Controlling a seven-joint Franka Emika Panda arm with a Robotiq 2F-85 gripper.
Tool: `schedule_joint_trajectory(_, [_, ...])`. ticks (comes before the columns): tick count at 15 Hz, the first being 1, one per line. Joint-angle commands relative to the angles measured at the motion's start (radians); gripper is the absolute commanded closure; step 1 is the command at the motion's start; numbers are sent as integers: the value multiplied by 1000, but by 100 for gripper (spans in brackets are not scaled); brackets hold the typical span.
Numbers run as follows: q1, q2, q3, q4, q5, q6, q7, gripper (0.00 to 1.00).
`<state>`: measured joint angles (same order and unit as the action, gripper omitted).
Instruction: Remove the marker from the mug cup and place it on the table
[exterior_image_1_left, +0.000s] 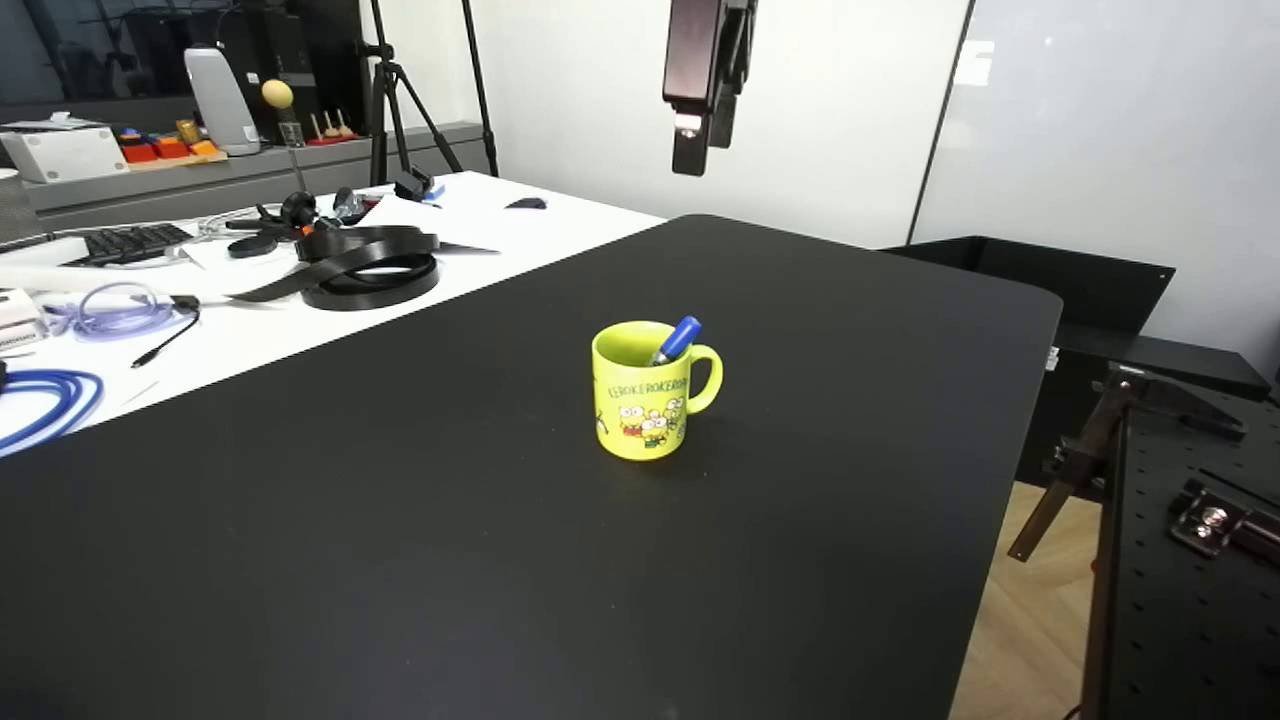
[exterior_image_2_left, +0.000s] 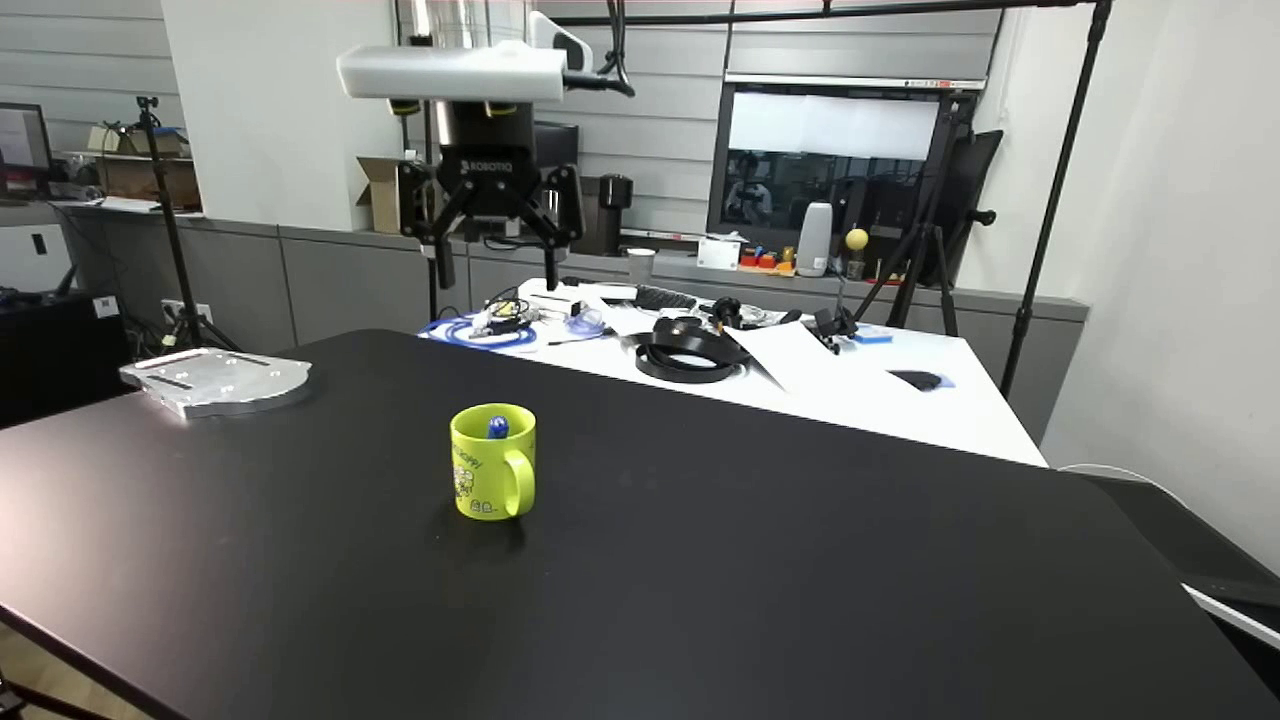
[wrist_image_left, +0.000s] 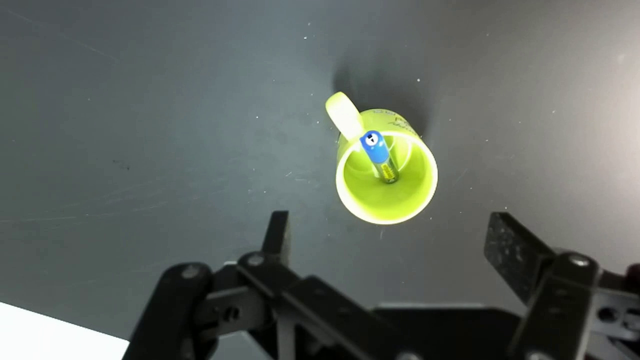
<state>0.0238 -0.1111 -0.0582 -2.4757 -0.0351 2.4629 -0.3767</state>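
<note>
The small yellow mug cup (exterior_image_1_left: 640, 415) stands upright on the black table (exterior_image_1_left: 400, 540); the mug also shows in an exterior view (exterior_image_2_left: 482, 478) and in the wrist view (wrist_image_left: 385, 202). The blue-capped marker (exterior_image_1_left: 681, 339) stands tilted inside the mug, leaning on the rim near the handle. Its cap end pokes out above the rim, seen in the wrist view (wrist_image_left: 377, 149); its lower end is inside the mug. My gripper (exterior_image_2_left: 498, 280) is open and empty, well above the table. In the wrist view its fingers (wrist_image_left: 390, 215) are wide apart, with the mug ahead between them.
A silver metal plate (exterior_image_2_left: 225, 380) lies at the table's edge. A white table (exterior_image_2_left: 800, 405) with cables, a black strap roll (exterior_image_2_left: 685, 365) and papers adjoins the black table. A clamp (exterior_image_1_left: 1090, 430) and a black perforated surface (exterior_image_1_left: 1190, 600) are beyond another edge.
</note>
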Motion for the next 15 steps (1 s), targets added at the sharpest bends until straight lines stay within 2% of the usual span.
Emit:
schedule_joint_trajectory(1, [-20,41,5,-26,-9,97,56,0])
schedule_joint_trajectory(7, [-28,135,14,-63,15,188,55,0])
schedule_joint_trajectory(15, [-30,247,38,-52,-2,215,71,0])
